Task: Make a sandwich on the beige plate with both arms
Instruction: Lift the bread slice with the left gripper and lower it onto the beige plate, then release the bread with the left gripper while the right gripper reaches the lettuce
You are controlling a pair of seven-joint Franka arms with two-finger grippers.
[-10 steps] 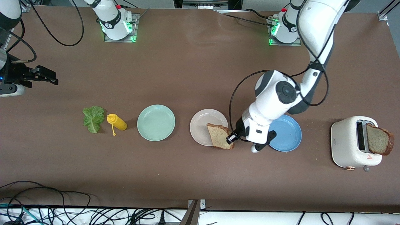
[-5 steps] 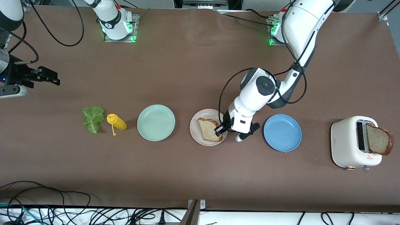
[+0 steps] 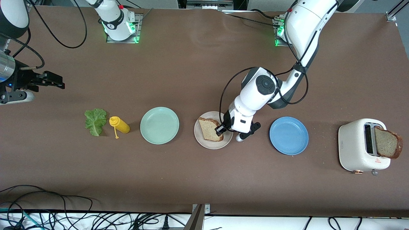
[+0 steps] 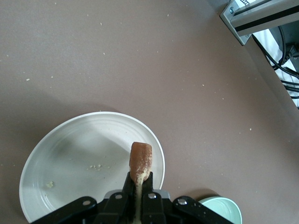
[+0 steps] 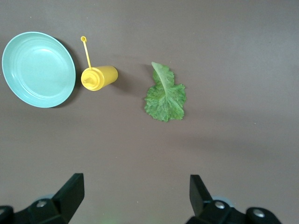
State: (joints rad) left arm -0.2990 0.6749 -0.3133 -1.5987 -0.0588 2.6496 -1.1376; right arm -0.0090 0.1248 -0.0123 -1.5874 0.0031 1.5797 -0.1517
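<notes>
My fingers are matt black plastic, my arms' shells glossy white. The bread looks porous and rough, with a darker, smoother crust. The beige plate has a smooth, faintly shiny glaze with crumbs on it; the mint plate and blue plate look equally smooth. The table is matt brown, finely grained. The lettuce is ruffled and veined. The yellow bottle is smooth plastic. The toaster is satin cream.
</notes>
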